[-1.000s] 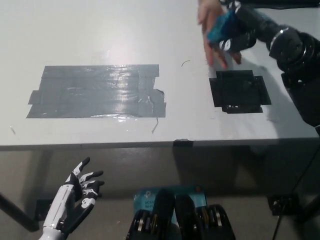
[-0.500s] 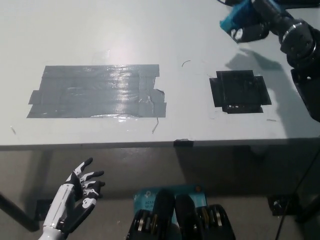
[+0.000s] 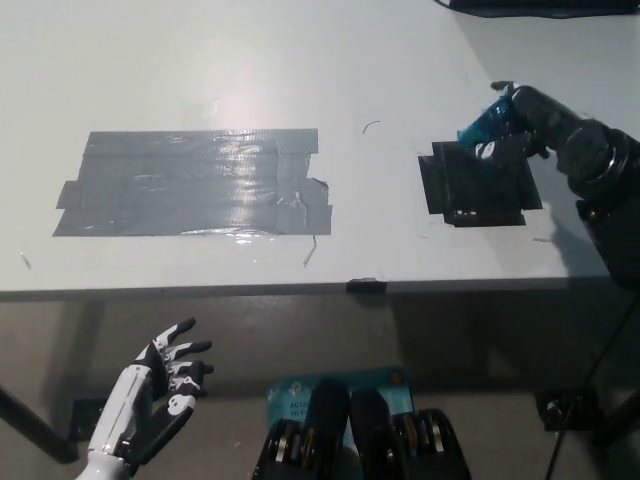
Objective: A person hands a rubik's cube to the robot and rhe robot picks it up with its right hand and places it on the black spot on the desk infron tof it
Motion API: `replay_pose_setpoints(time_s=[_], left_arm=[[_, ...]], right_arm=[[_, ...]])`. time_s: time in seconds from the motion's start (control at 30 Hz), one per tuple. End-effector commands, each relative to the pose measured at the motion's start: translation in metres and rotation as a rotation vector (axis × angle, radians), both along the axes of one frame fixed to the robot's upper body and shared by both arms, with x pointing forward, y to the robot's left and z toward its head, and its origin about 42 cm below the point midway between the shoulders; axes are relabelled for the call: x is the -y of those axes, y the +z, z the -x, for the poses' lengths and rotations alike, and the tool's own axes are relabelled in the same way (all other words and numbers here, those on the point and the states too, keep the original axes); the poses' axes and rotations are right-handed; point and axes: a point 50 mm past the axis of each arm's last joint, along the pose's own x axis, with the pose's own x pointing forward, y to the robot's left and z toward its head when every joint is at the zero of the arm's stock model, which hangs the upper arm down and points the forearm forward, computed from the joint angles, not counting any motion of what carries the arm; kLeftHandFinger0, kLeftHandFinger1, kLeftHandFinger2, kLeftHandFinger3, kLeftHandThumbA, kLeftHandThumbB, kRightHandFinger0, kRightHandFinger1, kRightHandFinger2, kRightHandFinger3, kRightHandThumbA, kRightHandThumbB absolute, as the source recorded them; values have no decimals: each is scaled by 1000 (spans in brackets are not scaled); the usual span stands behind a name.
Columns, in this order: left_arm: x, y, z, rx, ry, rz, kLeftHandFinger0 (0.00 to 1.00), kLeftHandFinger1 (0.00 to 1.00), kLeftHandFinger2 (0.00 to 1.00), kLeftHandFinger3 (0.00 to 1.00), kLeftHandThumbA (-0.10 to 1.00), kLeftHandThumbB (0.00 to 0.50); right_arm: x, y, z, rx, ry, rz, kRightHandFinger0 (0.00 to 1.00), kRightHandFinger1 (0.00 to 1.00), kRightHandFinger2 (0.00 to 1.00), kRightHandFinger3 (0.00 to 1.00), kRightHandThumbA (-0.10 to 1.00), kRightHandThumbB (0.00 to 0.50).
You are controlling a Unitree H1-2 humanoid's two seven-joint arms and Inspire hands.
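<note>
Grey desk [image 3: 250, 60] bears black spot [image 3: 480, 185]; right robot hand [image 3: 515, 125] clamps cube [image 3: 480, 127], left robot hand [image 3: 150, 385] splayed.

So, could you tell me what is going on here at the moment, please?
The robot's black right hand is holding a blue Rubik's cube just over the far edge of the black spot on the grey desk; whether the cube touches the desk cannot be told. The white left hand hangs open below the desk's near edge, holding nothing. A large patch of grey tape lies on the desk to the left.
</note>
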Motion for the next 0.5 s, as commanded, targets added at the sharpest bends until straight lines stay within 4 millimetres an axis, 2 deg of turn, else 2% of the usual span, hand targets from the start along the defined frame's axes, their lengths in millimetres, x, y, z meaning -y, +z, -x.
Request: replay_pose_setpoints(time_s=[0.0,0.03,0.07,0.1,0.13,0.3,0.4,0.47], left_arm=[[-1,10,-2,32,-28,-25,505,635,735,858,539,252],[-1,10,-3,33,-27,-27,503,634,734,856,540,252],[-1,9,-3,34,-29,-30,501,632,732,854,542,251],[-1,10,-3,26,-29,-28,502,633,731,853,548,262],[-1,10,-4,26,-30,-28,501,633,731,852,549,263],[-2,13,-6,33,-33,-31,496,627,721,850,557,267],[-2,13,-7,42,-30,-40,491,619,707,852,583,263],[-3,13,-8,45,-28,-40,490,615,699,848,592,267]], right_arm=[[-10,27,-7,9,72,9,809,1000,1000,1000,91,297],[-10,28,-7,-27,92,-9,796,1000,1000,1000,171,304],[-11,30,-9,-144,124,-21,1000,1000,1000,1000,363,404],[-12,32,-9,-171,146,22,1000,1000,1000,1000,479,463],[-12,32,-9,-168,148,45,1000,1000,1000,1000,523,489],[-13,54,-8,-97,157,68,1000,1000,1000,1000,710,500],[-15,70,-8,-15,135,35,1000,1000,1000,1000,712,500],[-12,80,-7,39,137,42,1000,1000,1000,1000,775,500]])
